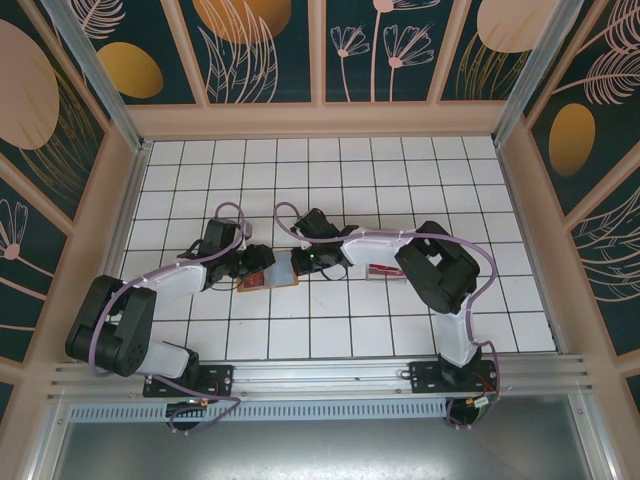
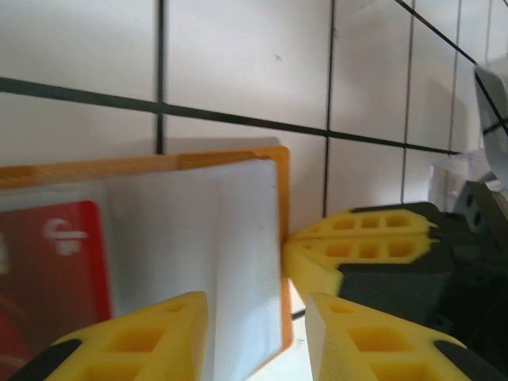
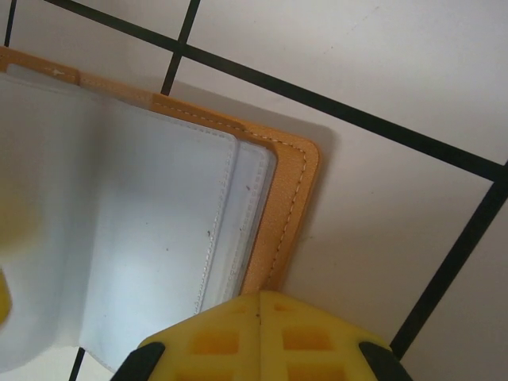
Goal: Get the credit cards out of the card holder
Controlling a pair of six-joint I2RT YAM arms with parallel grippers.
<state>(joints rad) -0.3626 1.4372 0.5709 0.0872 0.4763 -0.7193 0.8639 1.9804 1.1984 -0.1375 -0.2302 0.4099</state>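
Open on the white gridded table (image 1: pixel 400 180), the tan card holder (image 1: pixel 268 279) lies between my two grippers. My left gripper (image 2: pixel 255 305) hovers part-open over the edge of its clear pocket, gripping nothing. A red credit card (image 2: pixel 48 270) sits inside that pocket. My right gripper (image 3: pixel 262 309), closed tight and empty, touches the holder's orange rim.
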